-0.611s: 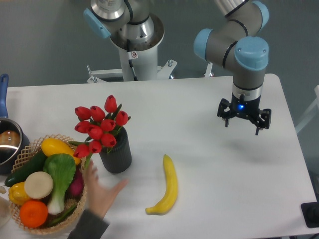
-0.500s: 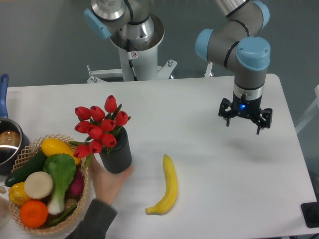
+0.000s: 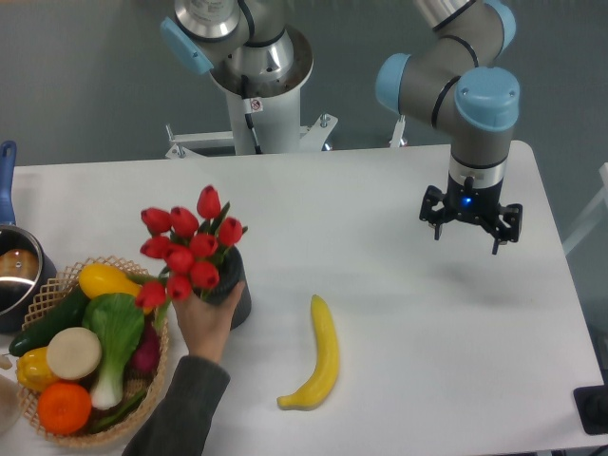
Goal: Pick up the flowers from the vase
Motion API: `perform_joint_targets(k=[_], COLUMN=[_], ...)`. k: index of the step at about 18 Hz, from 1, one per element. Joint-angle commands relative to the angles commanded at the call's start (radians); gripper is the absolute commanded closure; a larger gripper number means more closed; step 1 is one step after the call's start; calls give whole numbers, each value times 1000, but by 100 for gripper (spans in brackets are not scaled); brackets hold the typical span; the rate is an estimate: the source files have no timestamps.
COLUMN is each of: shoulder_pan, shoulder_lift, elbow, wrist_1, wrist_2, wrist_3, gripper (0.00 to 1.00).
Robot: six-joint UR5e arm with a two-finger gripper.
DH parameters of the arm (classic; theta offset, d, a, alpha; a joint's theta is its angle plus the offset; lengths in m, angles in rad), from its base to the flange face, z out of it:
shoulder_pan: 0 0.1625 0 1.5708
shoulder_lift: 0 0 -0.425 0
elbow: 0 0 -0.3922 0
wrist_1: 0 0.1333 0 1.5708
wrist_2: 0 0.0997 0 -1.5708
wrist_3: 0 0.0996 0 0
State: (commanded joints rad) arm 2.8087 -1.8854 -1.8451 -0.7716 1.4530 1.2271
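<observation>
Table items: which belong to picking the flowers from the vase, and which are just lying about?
Job: flowers; vase, gripped by a person's hand; gripper, far right.

Lying about: banana; basket of vegetables; metal pot.

Robotics lab, staged tabletop rig. White table (image 3: 380, 190) against plain grey wall; no home or kitchen fittings. Behind table, second robot arm, grey with blue joint cap. Blue-jointed industrial arm (image 3: 456, 76) reaches over table's right part. On table, toy-like props: wicker basket (image 3: 47, 285) of vegetables at left edge, metal pot (image 3: 14, 275) beside it, banana (image 3: 318, 356) near front middle. Person's sleeved hand (image 3: 204, 318) comes in from front edge.
</observation>
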Motion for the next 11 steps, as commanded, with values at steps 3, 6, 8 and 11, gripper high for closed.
perform_joint_targets(k=[3,6,8,11], shoulder_pan=[0,15,9,-9], shoulder_lift=[72,149,181,216], elbow=[-72,-106,-120,-118], wrist_1=[12,9,9,9], wrist_2=[-158,-311,-432,-645], wrist_3=[2,-6,-11,-72], gripper=[0,0,0,0])
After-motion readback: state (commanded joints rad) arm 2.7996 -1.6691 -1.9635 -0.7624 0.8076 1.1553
